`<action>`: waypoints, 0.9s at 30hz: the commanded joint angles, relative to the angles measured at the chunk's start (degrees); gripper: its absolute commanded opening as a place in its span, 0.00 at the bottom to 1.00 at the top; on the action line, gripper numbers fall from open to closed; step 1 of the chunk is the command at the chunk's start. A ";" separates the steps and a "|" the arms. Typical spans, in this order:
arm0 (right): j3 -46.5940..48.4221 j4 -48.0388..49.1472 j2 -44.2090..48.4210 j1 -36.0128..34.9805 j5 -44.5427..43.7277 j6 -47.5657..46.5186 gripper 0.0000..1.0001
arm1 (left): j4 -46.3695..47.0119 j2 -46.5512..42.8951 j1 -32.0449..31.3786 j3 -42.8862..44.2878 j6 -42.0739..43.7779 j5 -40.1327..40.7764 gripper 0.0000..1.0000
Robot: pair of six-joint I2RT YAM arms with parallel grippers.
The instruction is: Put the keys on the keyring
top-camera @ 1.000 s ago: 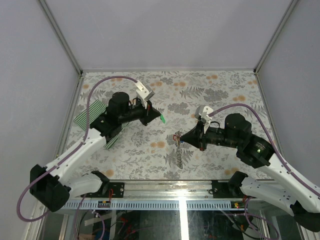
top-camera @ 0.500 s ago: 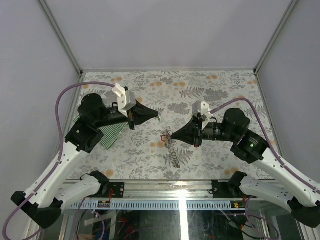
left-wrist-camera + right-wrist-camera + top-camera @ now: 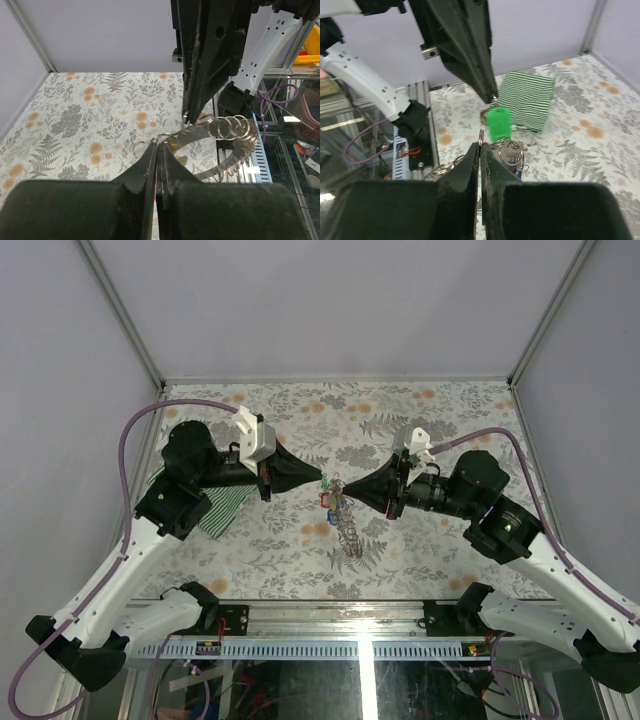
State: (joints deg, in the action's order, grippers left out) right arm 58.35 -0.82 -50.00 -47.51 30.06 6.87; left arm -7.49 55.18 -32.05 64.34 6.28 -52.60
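Meeting almost tip to tip above the floral table point(image 3: 440, 420), the left gripper point(image 3: 320, 478) and right gripper point(image 3: 342, 484) point at each other in the top view, both with fingers pressed together. The green key point(image 3: 328, 480) sits in the narrow gap between the two tips. Just below the gap hang a red key point(image 3: 325, 501) and a blue key point(image 3: 331, 517). From there the keyring point(image 3: 350, 530) trails down as a grey chain toward the near edge. A striped cloth point(image 3: 225, 508) lies under the left arm, well behind its gripper.

Left wrist view: the left gripper point(image 3: 158, 146) shows its fingers closed to a thin seam. The right gripper point(image 3: 186, 118) comes down from above, its tip just ahead and slightly right. Wire loops of the keyring point(image 3: 231, 127) fan out to the right of that tip.

Right wrist view: the right gripper point(image 3: 481, 146) is clamped on a thin wire of the keyring point(image 3: 509, 152), whose bunched rings hang just right of its tip. The left gripper point(image 3: 491, 100) reaches in from above, nipping the green key point(image 3: 499, 125), which dangles at its tip directly ahead. The striped cloth point(image 3: 526, 100) lies beyond, on the table.
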 commanded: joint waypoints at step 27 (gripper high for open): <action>13.54 -14.58 -4.27 -15.52 -43.43 -5.47 0.00 | 2.46 3.13 -0.06 3.60 -6.54 1.24 0.00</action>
State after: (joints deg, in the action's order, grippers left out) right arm 68.42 -19.05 -54.24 -61.17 -7.25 2.68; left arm -7.42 58.63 -32.05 66.52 1.04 -51.00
